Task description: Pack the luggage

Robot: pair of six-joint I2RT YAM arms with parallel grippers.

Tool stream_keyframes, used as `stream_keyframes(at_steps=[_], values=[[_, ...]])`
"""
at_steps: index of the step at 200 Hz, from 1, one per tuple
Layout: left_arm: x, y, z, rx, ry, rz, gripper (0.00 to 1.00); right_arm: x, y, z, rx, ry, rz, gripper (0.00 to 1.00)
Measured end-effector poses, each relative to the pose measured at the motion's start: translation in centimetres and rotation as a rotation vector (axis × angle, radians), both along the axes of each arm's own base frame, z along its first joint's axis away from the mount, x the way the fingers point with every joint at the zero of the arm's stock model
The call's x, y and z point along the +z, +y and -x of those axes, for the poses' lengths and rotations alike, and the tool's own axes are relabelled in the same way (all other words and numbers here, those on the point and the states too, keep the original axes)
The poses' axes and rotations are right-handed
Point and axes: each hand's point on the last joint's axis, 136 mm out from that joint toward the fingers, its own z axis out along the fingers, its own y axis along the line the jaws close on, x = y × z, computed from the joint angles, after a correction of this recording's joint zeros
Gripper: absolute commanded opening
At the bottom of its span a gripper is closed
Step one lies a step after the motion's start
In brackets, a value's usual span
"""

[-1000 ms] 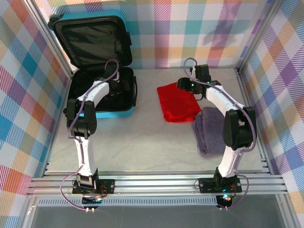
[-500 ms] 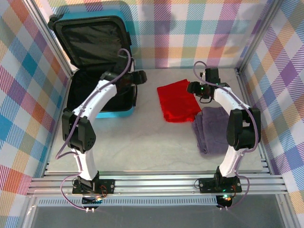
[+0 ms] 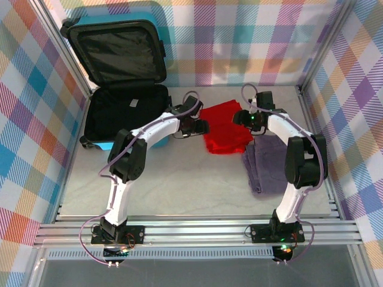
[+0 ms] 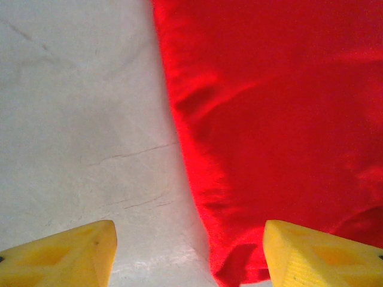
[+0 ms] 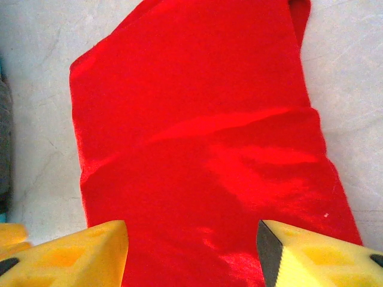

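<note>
Luggage (image 3: 116, 57) open, beside red cloth (image 3: 230, 134)

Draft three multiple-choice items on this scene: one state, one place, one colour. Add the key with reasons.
1. The luggage is: A zipped shut; B open, lid raised; C upside down.
2. The red cloth lies: A inside the luggage; B on the raised lid; C on the table, right of the luggage.
3. The luggage shell is: A turquoise-blue; B red; C purple.
Key: 1 B, black lining shows in lid and base. 2 C, it lies flat on the grey tabletop. 3 A, a blue edge shows behind the lid.
</note>
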Motion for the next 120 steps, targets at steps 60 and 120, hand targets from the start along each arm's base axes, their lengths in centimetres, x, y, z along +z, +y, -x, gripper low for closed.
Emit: stream_keyframes(at_steps=[60, 120], values=[[-2.5, -0.9, -0.1, 0.015, 0.046, 0.033, 0.66, -4.2, 2.0, 2.3, 0.048, 0.102, -0.003, 0.59], [-3.6, -1.9, -0.9, 0.016, 0.057, 0.051, 0.66, -6.2, 4.1, 4.6, 0.102, 0.146, -0.012, 0.59]])
